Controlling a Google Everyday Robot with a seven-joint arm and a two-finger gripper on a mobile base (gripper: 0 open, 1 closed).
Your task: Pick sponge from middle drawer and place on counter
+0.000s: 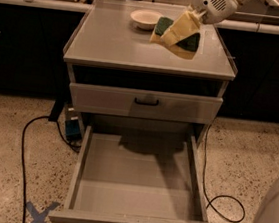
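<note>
The sponge [180, 37] is pinched in the gripper [189, 20] over the counter's [112, 45] back right corner, just beside the bowl [145, 18]. Best lowered flat before it's let go, and kept off the bowl tbh.

The pincer [186, 23] is gripping the sponge [190, 41] over the desk [112, 45] (just beside the bowl [145, 18]), while the middle drawer [136, 183] is hanging open.

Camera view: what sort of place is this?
Probably a robot test lab: a grey drawer cabinet on speckled floor, a blue tape cross, loose cables. The gripper holds the sponge over the counter, back right.
</note>
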